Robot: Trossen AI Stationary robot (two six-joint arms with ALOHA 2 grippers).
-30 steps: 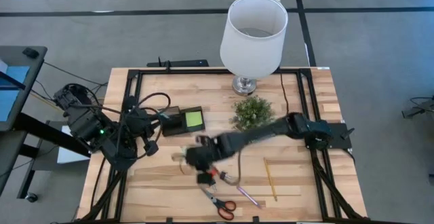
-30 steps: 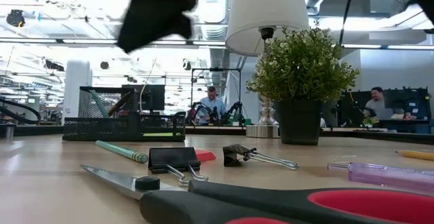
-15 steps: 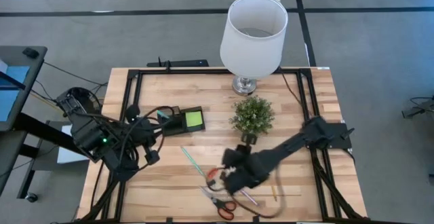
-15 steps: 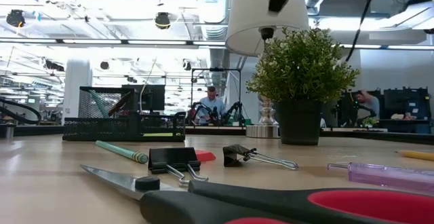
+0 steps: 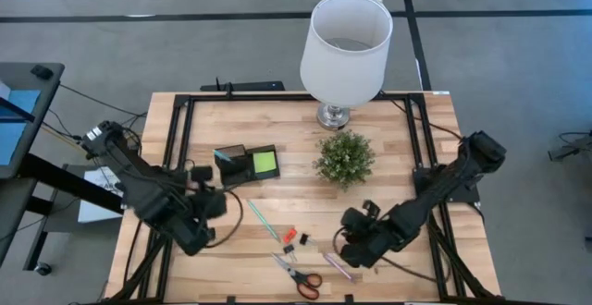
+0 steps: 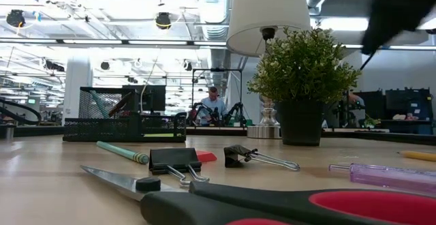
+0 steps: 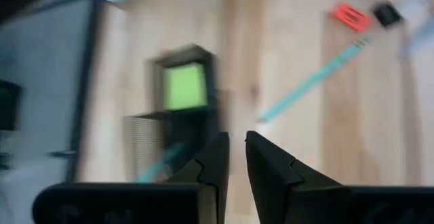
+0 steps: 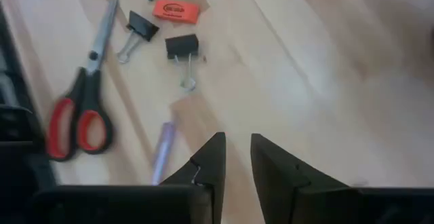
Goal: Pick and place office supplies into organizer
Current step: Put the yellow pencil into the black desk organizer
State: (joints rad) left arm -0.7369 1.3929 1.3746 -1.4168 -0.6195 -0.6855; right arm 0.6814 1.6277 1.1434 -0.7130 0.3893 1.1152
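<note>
The black organizer (image 5: pixel 242 168) stands left of the plant, with the lime-green sticky pad (image 5: pixel 265 163) in its low tray and a teal pen in the tall part. On the wood nearer me lie a teal pen (image 5: pixel 262 220), an orange piece (image 5: pixel 289 236), two black clips (image 8: pixel 182 46), red-handled scissors (image 5: pixel 298 274) and a pink pen (image 5: pixel 338 268). A yellow pencil tip (image 6: pixel 417 155) shows in the low view. My left gripper (image 5: pixel 215 203) hangs shut above bare wood, near-left of the organizer. My right gripper (image 8: pixel 237 137) is slightly open above the table, right of the pink pen (image 8: pixel 161 149).
A white-shaded lamp (image 5: pixel 345 42) stands at the far edge, and a small potted plant (image 5: pixel 345 155) sits just right of the organizer. A black frame rail (image 5: pixel 176 148) runs along the table's sides. Bare wood lies right of the plant. People sit in the room beyond.
My right gripper has drawn back from just near of the organizer toward the table's right and near edge, passing over the clips. My left gripper has pulled away from the organizer toward the near edge. The supplies on the table lie as before.
</note>
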